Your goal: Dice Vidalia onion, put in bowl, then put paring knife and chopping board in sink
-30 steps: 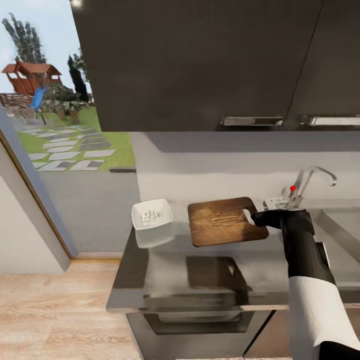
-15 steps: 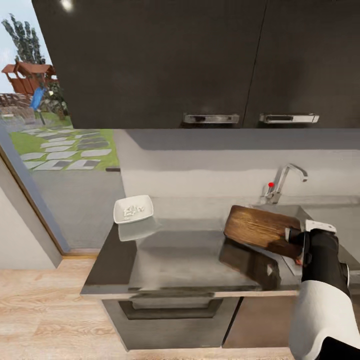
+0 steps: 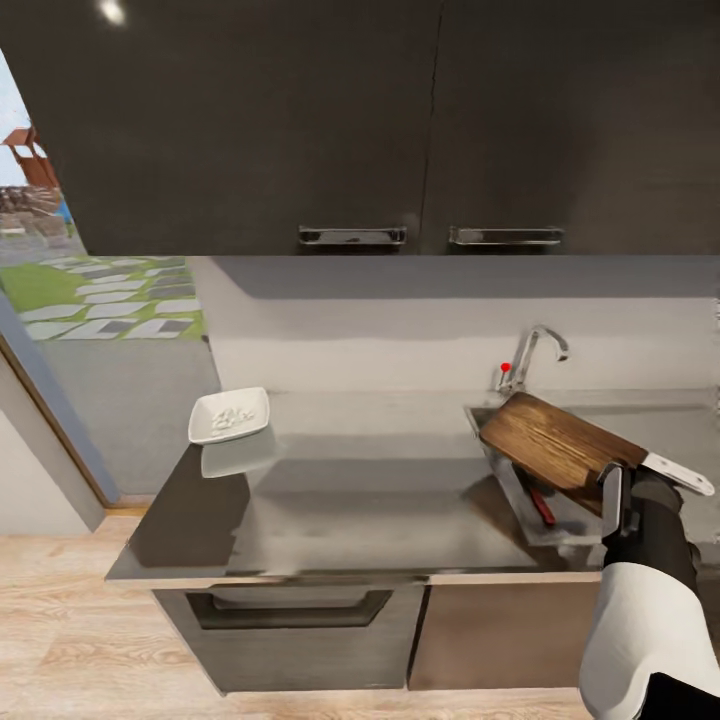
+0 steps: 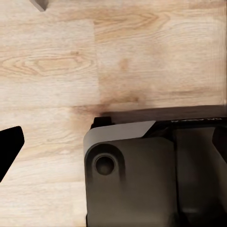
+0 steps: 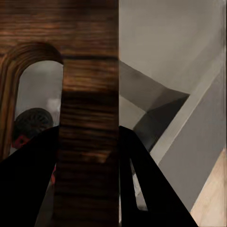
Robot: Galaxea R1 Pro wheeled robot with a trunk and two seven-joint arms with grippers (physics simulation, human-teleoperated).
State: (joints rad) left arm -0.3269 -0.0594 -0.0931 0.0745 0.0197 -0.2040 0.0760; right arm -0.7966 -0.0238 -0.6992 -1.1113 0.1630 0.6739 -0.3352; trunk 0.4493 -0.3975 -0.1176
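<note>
While right hand (image 3: 640,492) clamps it, dark-brown chopping board (image 3: 553,450) tilts over sink (image 3: 560,525); knife possibly beneath.

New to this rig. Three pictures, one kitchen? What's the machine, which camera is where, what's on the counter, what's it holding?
It is a wheeled robot with two arms, rendered in a simulator and driven by a person.

The head view looks down from the robot's head. The right gripper is shut on the chopping board, held tilted over the sink. The red-handled paring knife already lies in the basin, below the faucet. On the grey countertop sits the white bowl with pale bits in it.

The right wrist view looks along that gripper's dark fingers: the board's wood fills the gap between them, with its handle slot beside and the basin behind.

The left wrist view points down at wooden flooring and a dark part of the robot's body; I cannot tell that gripper's state.
</note>
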